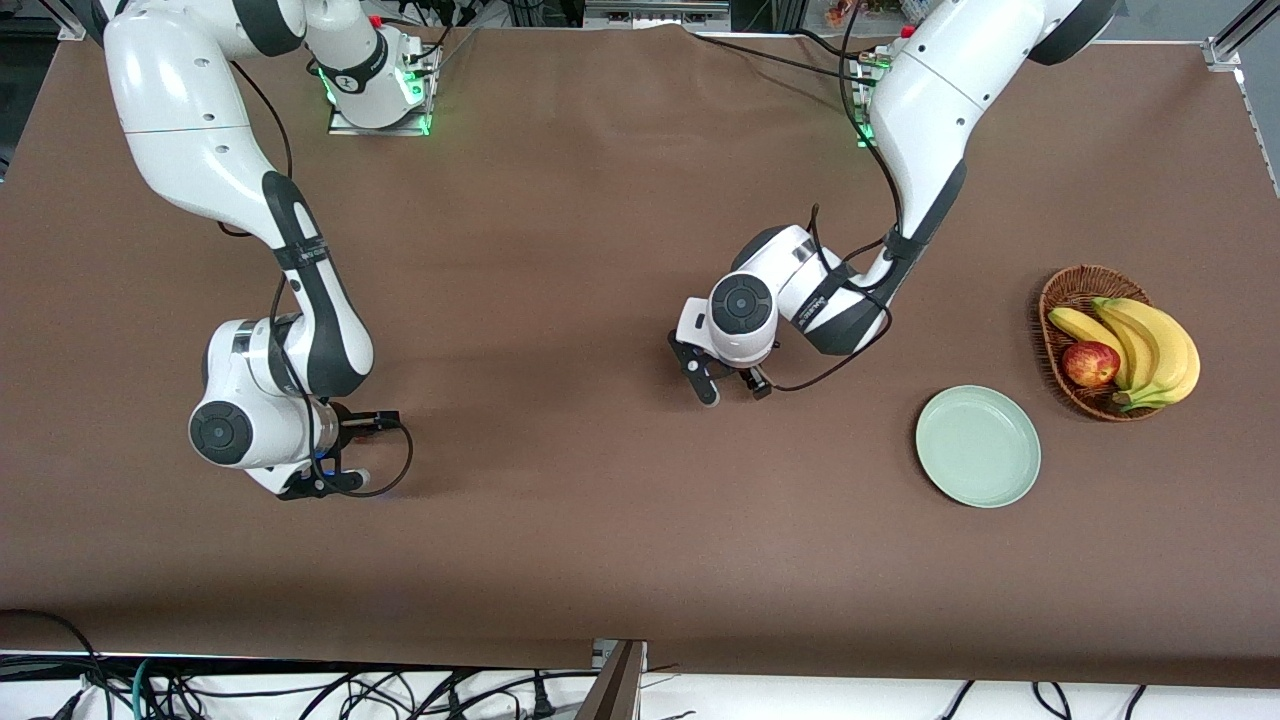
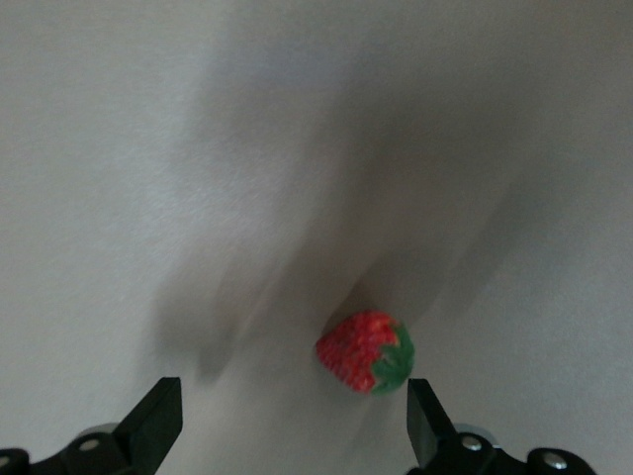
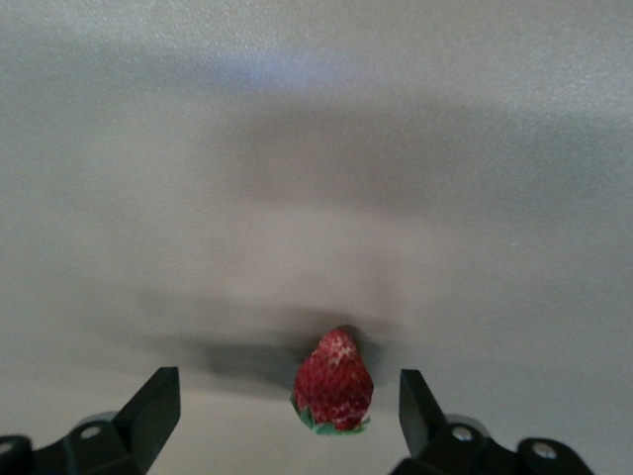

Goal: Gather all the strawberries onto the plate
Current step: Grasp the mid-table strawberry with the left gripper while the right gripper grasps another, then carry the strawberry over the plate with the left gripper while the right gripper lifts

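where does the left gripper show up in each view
Front view: the left gripper hangs open over the brown table, mid-table, hiding what lies under it.
Left wrist view: the same gripper, fingertips at the picture's edge, a strawberry on the table between them.
Right wrist view: not in it.
Shared landmark: the table surface; each wrist view shows its own strawberry.
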Available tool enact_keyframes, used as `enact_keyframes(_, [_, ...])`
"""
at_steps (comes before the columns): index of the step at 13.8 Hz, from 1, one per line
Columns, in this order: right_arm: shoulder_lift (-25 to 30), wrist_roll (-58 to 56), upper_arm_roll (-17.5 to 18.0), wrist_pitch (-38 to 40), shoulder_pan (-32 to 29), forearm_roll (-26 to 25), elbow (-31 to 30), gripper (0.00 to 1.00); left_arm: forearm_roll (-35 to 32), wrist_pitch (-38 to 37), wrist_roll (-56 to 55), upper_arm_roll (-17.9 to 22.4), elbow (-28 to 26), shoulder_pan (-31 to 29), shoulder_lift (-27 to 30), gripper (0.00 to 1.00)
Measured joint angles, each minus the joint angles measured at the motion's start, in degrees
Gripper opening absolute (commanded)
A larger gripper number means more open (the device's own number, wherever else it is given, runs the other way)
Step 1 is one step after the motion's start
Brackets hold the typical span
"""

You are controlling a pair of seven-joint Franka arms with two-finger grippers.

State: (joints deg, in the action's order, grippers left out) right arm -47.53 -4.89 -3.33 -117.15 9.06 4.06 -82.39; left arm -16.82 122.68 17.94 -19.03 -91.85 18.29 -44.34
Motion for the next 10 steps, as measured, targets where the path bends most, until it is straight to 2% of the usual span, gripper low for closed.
enact_keyframes(2, [0.0,0.0,0.0,0.0,0.0,0.0,0.0,0.3,0.0,0.8,0.2,0.0,-0.1,0.2,-0.5,1.0])
enact_keyframes(3, [0.0,-0.1,0.0,0.0,0.0,0.0,0.0,0.19,0.0,1.1,0.2,0.0,-0.1,0.3,-0.6,1.0])
enact_keyframes(5, [0.0,-0.1,0.0,0.0,0.0,0.0,0.0,0.07,0.0,1.4,0.3,-0.1,-0.1,0.6,-0.6,1.0])
enact_keyframes(7, [0.0,-0.1,0.0,0.0,0.0,0.0,-0.1,0.01,0.0,1.6,0.3,-0.4,0.0,1.1,-0.6,1.0])
enact_keyframes(8, [0.1,-0.1,0.0,0.0,0.0,0.0,0.0,0.0,0.0,1.7,0.3,-0.5,0.0,1.5,-0.6,0.94])
enact_keyframes(9, [0.2,0.0,0.1,0.0,0.1,0.0,0.0,0.0,0.0,1.7,0.3,-0.5,0.0,1.9,-0.6,0.68])
enact_keyframes(10, [0.4,0.5,0.3,0.1,0.3,0.1,0.1,0.0,0.0,1.8,0.3,-0.5,0.0,2.2,-0.6,0.57])
